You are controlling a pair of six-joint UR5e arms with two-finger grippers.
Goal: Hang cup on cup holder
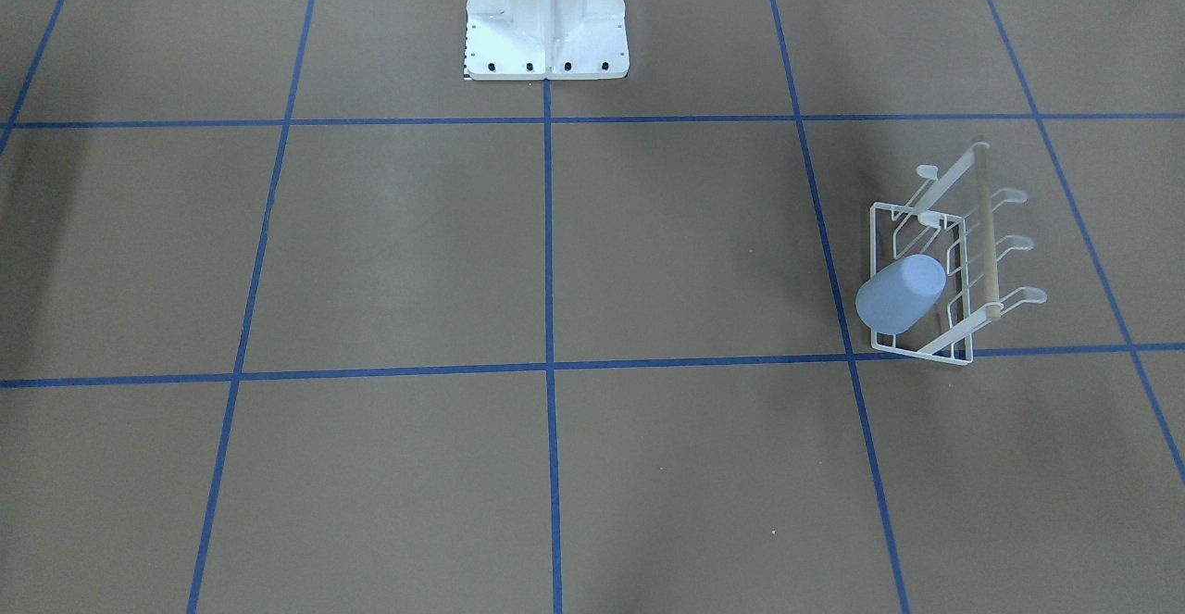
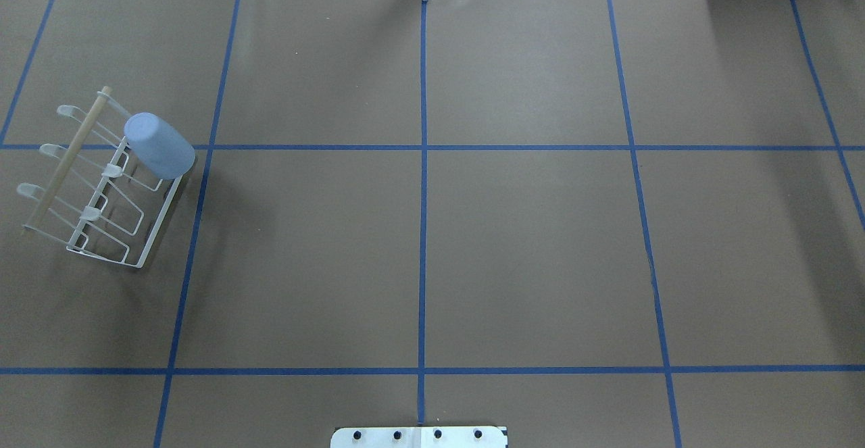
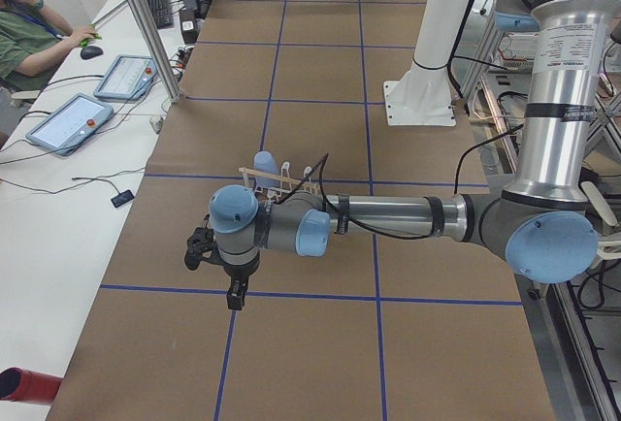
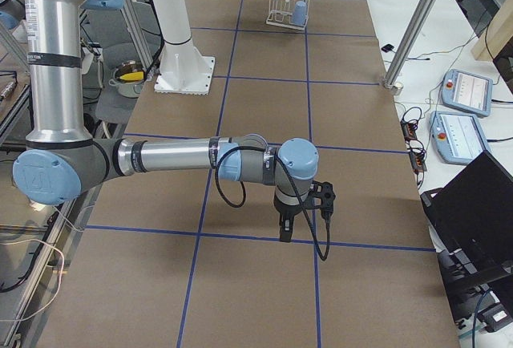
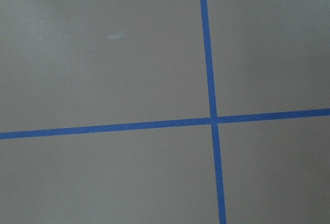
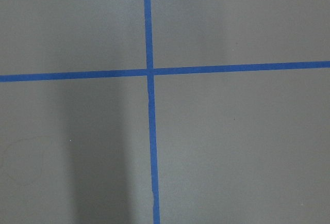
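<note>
While cup holder (image 2: 67, 156) bears cup (image 2: 160, 145), left end effector (image 3: 236, 296), right end effector (image 4: 285, 232), grip unclear

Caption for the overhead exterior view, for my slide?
Pale blue cup rests tilted on the white wire cup holder, far left.

light is even and diffuse, falling from above; the brown table (image 1: 407, 253) reads dull and flat in the front-facing and overhead views. shadows are soft-edged: a faint one spreads from the cup holder (image 2: 110, 171) to its right in the overhead view, and broad dim bands lie across the table's corners. the strip beyond the far edge there is blown out white. the white pedestal (image 1: 546, 21) is close to overexposed. both wrist views are grey, low in contrast and slightly soft; the right one has a darker shadow band (image 6: 98, 146) left of the tape line (image 6: 151, 131), the left one a small pale glare smudge (image 5: 115, 36). the side views are brighter, warmer and sharper
</note>
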